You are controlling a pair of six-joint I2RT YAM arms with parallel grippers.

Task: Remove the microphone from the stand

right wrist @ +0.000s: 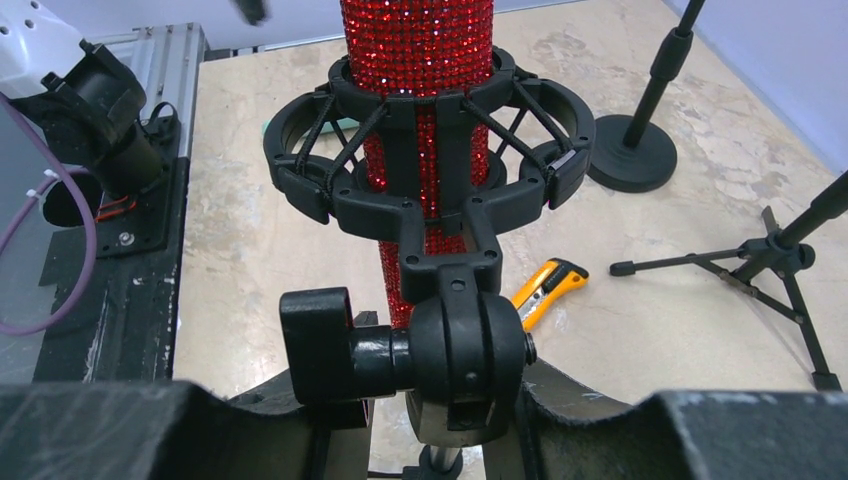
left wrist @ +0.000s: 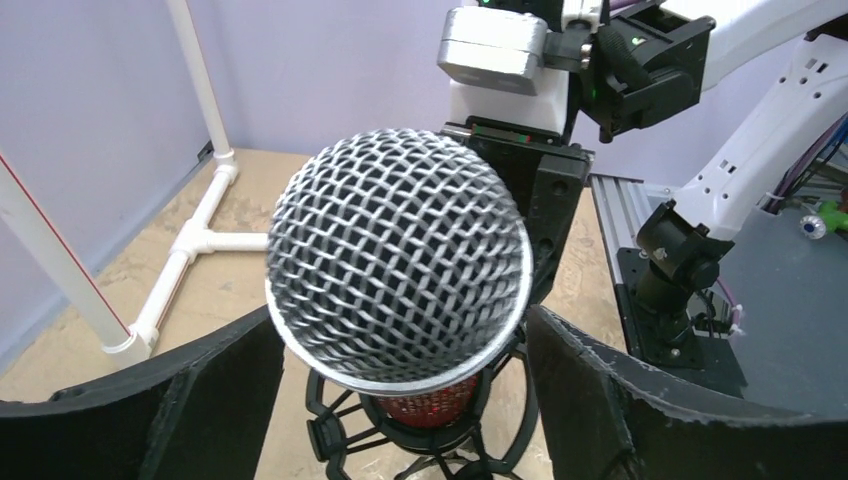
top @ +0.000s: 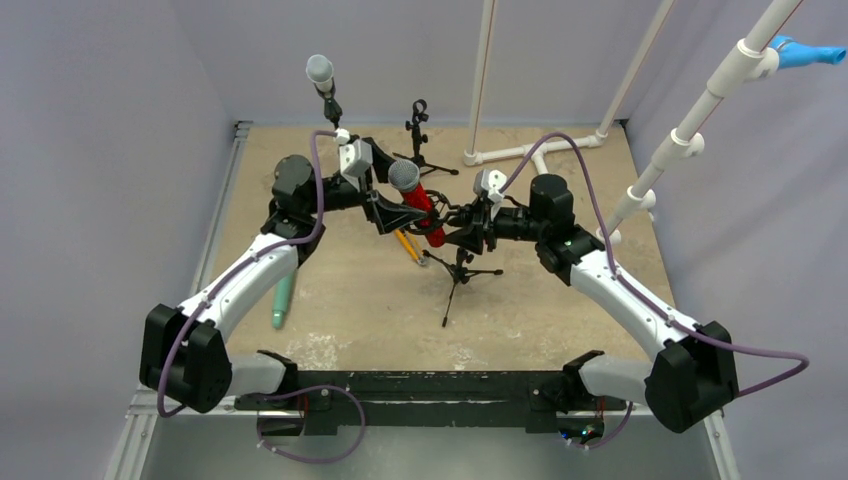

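Your left fingers [left wrist: 215, 400] stand open, flanking the microphone [left wrist: 398, 255]; your right fingers [right wrist: 640, 430] clamp the stand [top: 458, 270] at its pivot. Keep that stand pinned to the worktop [top: 340, 310], then pull straight along the shock mount [right wrist: 430, 170]. Red glitter barrel, silver mesh head, seated in that mount.

The microphone [right wrist: 418, 60] is glittery red with a silver mesh head; its stand [right wrist: 440, 225] is black; the knife [right wrist: 548, 288] at four o'clock is yellow.
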